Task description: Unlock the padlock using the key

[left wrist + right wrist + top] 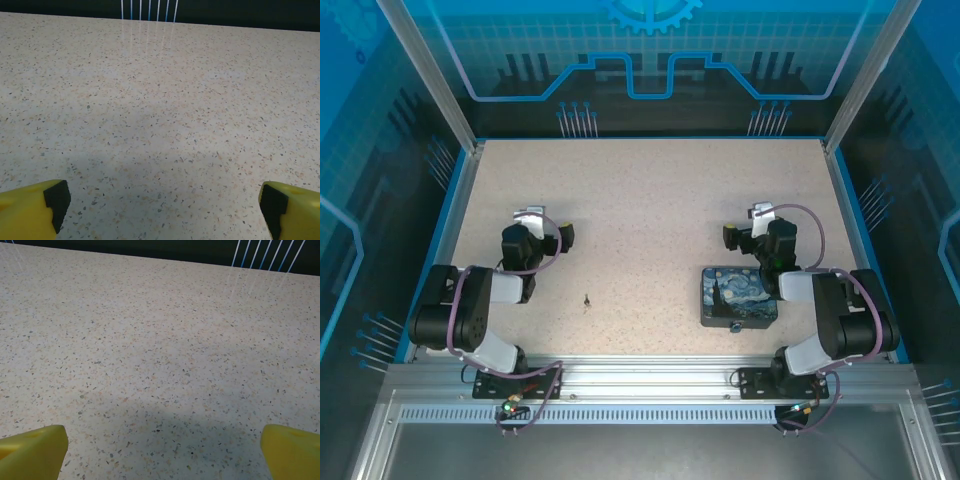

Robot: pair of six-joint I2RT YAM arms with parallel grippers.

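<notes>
The key (586, 299) is a tiny dark sliver lying on the speckled table between the two arms, near the front. A tiny bluish object (736, 326) that looks like the padlock sits at the near edge of the painted tin (738, 297). My left gripper (534, 217) rests back left of the key, well apart from it. In the left wrist view my left gripper (162, 210) is open, its yellow fingertips (35, 207) spread wide over bare table. My right gripper (761, 213) hovers just beyond the tin. The right wrist view also has my right gripper (162, 452) open with nothing between its fingers.
The squarish dark-blue tin with the swirly painting lies just left of the right arm's forearm. Blue walls and metal posts ring the table (650, 190). Purple-grey cables (555, 245) loop along both arms.
</notes>
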